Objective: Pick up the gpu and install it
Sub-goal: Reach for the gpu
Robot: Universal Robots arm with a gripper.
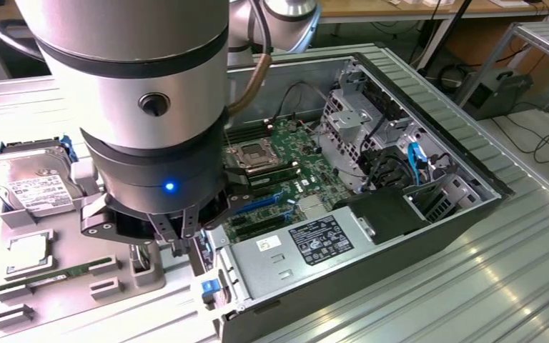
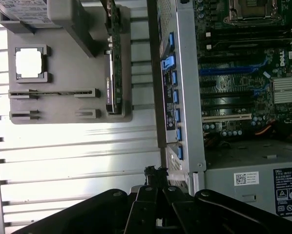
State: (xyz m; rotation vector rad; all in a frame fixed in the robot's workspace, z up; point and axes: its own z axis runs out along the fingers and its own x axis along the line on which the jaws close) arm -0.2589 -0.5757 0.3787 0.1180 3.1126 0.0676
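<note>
Exterior view gives us the gripper (image 1: 184,246), fingers together, at the computer case's (image 1: 370,275) eight o'clock. We see the gpu (image 2: 115,68) edgewise in its grey holder (image 2: 68,102).

The arm (image 1: 131,78) is held nearly vertical, with the wrist (image 1: 160,179) pointed downward. The tool (image 1: 181,239) is carried high, its dark fingers (image 2: 148,195) pressed fully together at the tips.

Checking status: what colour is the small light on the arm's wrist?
The light is blue; exterior view.
</note>
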